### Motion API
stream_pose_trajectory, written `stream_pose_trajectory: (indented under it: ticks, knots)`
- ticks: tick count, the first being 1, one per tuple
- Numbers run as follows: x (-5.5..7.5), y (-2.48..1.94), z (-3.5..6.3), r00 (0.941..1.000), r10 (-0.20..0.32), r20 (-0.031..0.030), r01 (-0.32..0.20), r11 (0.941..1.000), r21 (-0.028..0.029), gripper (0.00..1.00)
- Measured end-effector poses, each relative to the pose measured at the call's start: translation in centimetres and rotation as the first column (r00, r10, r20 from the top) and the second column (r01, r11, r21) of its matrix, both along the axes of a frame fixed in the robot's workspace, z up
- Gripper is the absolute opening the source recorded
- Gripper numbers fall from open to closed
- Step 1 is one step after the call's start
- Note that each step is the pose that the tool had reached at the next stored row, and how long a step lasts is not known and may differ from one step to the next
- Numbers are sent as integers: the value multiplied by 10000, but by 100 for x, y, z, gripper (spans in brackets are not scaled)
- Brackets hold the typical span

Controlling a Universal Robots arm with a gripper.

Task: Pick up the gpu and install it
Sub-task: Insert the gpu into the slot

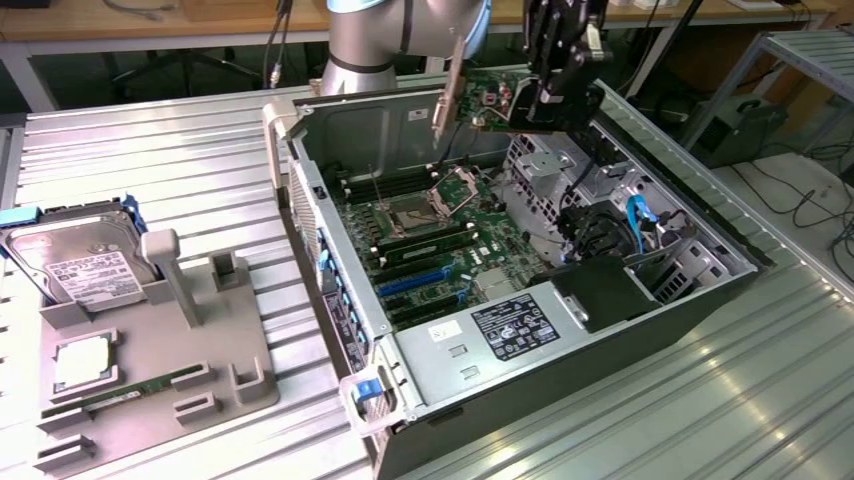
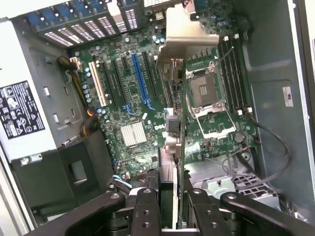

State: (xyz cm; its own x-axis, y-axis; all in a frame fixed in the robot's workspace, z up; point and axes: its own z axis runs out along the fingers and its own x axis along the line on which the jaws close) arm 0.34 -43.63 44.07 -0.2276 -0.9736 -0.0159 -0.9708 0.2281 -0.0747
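Note:
The gpu [image 1: 483, 103] hangs above the open computer case [image 1: 310, 190], held edge-down with its silver bracket [image 1: 449, 88] toward the exterior view's left. Its visible side is green circuit board. My gripper [image 1: 545, 100] is shut on the card's end opposite the bracket. In the wrist view the gpu [image 2: 171, 128] appears edge-on between the black fingers [image 2: 146, 209], with its bracket [image 2: 189, 34] at the far end. It hovers over the motherboard [image 2: 128, 103], between the blue slot [image 2: 140, 81] and the CPU socket [image 2: 204, 88], apart from both.
Inside the case sit a power supply [image 1: 514, 325], blue cables [image 1: 638, 215] and a drive cage [image 1: 541, 190]. A grey fixture [image 1: 147, 370] at the exterior view's left holds a hard drive [image 1: 87, 265], a CPU [image 1: 80, 365] and a RAM stick [image 1: 127, 395].

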Motion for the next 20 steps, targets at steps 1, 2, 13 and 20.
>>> stream_pose_trajectory:
  ticks: [1, 2, 13, 20]
  knots:
    - [0, 0, -1, 9999, 137, 0, -137, 9999, 0, 27]
    - [0, 0, -2, 9995, 324, 0, -324, 9995, 1, 27]
    - [0, 0, -7, 9829, 1842, 0, -1842, 9829, 0, 27]
    - [0, 0, -12, 9597, 2811, 0, -2811, 9597, 0, 27]
